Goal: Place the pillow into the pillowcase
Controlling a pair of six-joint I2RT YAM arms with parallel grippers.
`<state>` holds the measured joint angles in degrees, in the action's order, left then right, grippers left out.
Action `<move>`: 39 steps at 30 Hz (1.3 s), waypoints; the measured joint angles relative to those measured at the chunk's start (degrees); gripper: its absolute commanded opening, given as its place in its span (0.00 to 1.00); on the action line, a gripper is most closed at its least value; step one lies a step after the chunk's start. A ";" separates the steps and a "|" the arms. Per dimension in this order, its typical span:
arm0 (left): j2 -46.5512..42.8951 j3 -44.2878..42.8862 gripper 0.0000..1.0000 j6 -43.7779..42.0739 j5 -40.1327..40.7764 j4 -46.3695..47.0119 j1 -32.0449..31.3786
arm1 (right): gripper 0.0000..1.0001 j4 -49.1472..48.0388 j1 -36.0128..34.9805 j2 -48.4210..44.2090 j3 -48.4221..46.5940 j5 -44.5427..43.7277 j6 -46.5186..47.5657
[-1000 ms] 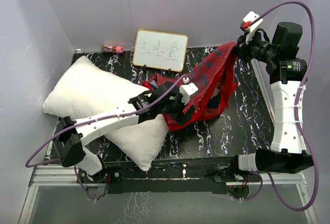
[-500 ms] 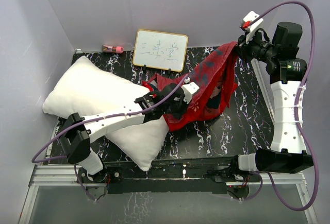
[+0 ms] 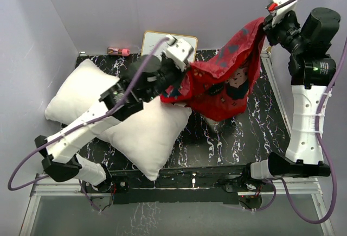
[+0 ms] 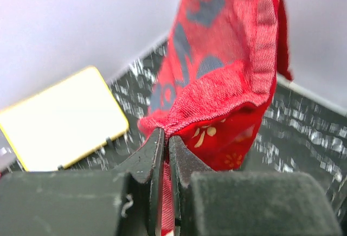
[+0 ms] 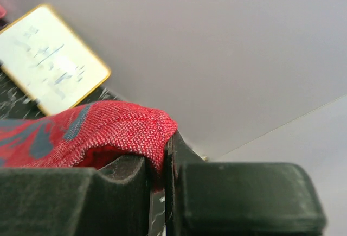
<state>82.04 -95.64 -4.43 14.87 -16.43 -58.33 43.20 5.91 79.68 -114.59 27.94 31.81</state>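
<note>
1. The left fingers (image 4: 166, 148) are pressed narrow on the hem of the thin, bright red printed cloth pillowcase (image 3: 227, 78). The hem rises straight out of the pinch. The small yellow-framed whiteboard (image 4: 59, 122) sits down to their left on the black marbled counter (image 3: 238, 138).
2. The right fingers (image 5: 158, 163) are likewise clamped together on another stretch of red hem, which folds over their tips. This pair is held higher, close to the back right wall.
3. Between the two pinches the case hangs as a slack sling, its bulk drooping below the fingers. I cannot tell whether its lowest fold touches the counter. Holding two separate edge points seems meant to draw the mouth open, though I cannot tell whether each pinch takes one layer or both.
4. The large, plump white fabric pillow (image 3: 141, 133) lies on the counter beneath and behind the left fingers. It is wholly outside the case, with one corner just under the red cloth.
5. Insertion looks not yet begun. The mouth likely needs spreading and lowering over that nearest corner.
</note>
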 measured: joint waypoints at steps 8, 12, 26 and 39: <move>2.03 -21.88 0.00 -4.90 -6.38 -0.15 0.02 | 0.08 -15.63 -0.02 -2.67 -4.96 -1.49 -0.44; 7.41 -32.61 0.00 -4.79 -12.92 1.42 0.02 | 0.08 -21.97 -0.02 -2.08 -12.22 -2.51 0.07; 8.66 -32.24 0.00 3.87 -23.54 8.09 0.07 | 0.08 -31.10 -0.02 -10.84 -10.69 -9.40 9.66; 14.67 -10.34 0.00 35.47 -33.77 13.18 27.96 | 0.14 -28.28 -0.02 -6.56 19.12 -14.56 14.36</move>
<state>96.71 -105.97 31.05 -18.90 -3.25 -30.37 14.92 5.89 73.12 -95.46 13.39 46.17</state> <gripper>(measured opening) 0.022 0.101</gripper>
